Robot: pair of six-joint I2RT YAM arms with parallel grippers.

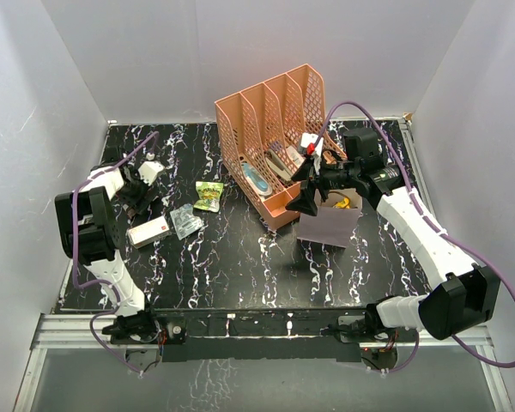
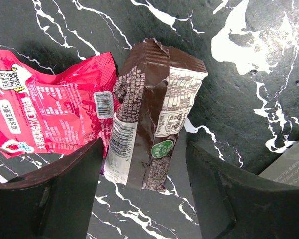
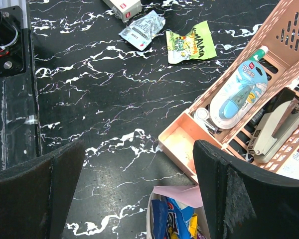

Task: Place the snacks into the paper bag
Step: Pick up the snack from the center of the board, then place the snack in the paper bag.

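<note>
1. Left claw (image 2: 143, 149) released, straddling a brown packet (image 2: 154, 114) lying on the worktop (image 2: 249, 74) (a red packet (image 2: 50, 114) just beside it).
2. Right claw (image 3: 138, 147) released above the paper bag (image 3: 180, 191), blue-yellow snacks (image 3: 172, 219) inside.

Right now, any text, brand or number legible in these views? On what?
Nothing reads for certain.
Red packet: QR code, barcode and Chinese print, too small.
Brown packet: barcode, fine print, round green mark, too small.
Green packet: yellow lettering, blurred.
Blue tape roller: red label, blurred.
</note>
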